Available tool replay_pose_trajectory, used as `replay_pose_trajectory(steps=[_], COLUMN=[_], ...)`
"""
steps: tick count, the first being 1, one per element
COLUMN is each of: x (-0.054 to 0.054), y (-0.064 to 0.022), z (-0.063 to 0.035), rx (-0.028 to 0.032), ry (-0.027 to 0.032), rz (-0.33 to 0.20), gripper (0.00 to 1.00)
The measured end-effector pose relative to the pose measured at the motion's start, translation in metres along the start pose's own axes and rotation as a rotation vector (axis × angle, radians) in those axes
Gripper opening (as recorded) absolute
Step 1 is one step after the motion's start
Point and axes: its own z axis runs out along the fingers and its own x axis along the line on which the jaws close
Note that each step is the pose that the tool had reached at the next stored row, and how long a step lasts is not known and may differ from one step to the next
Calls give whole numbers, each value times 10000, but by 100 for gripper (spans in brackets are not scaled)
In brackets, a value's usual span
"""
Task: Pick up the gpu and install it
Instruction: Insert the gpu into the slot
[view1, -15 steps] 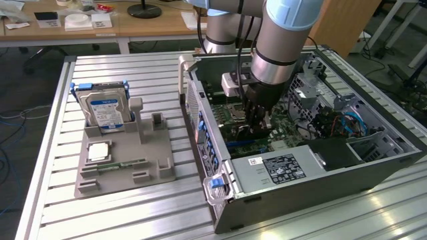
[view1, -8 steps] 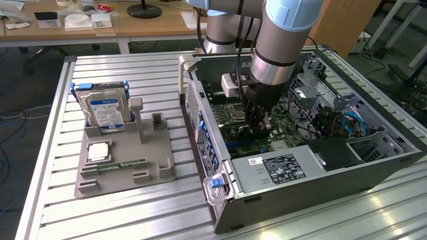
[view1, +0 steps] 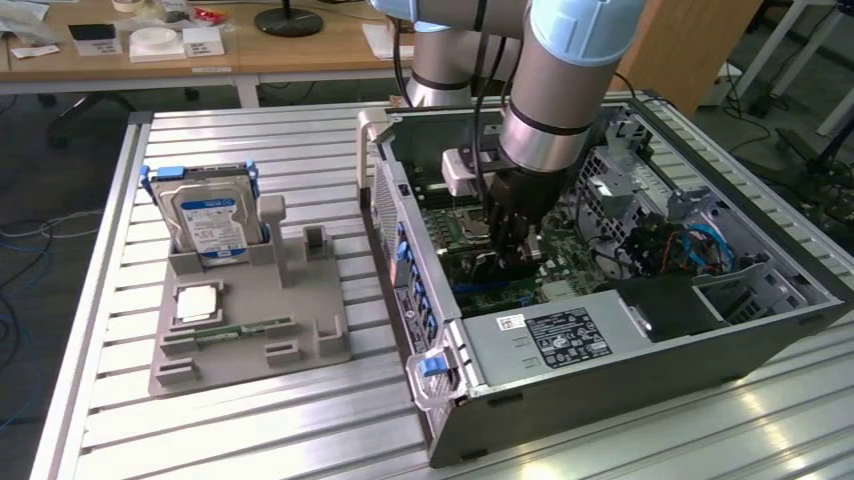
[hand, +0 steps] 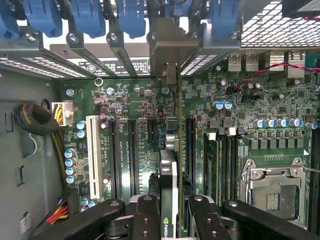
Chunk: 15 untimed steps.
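Gripper (hand: 170, 212) pinched on gpu (hand: 169, 170), edge-on above motherboard (hand: 280, 100) slots; case (view1: 601, 370) walls close around.

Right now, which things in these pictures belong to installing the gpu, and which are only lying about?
Part of the job:
- gpu, held edge-on between the jaws over the motherboard
- gripper
- motherboard with its slots
- computer case, lying open

Just lying about:
- hard drive, upright in the grey holder
- grey holder
- memory stick lying in the holder
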Motion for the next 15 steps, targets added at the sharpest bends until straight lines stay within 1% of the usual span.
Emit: replay_pose_trajectory(steps=[15], x=[0], y=[19], z=[54], rx=[1], ry=[-2], rz=[-1], gripper=[27])
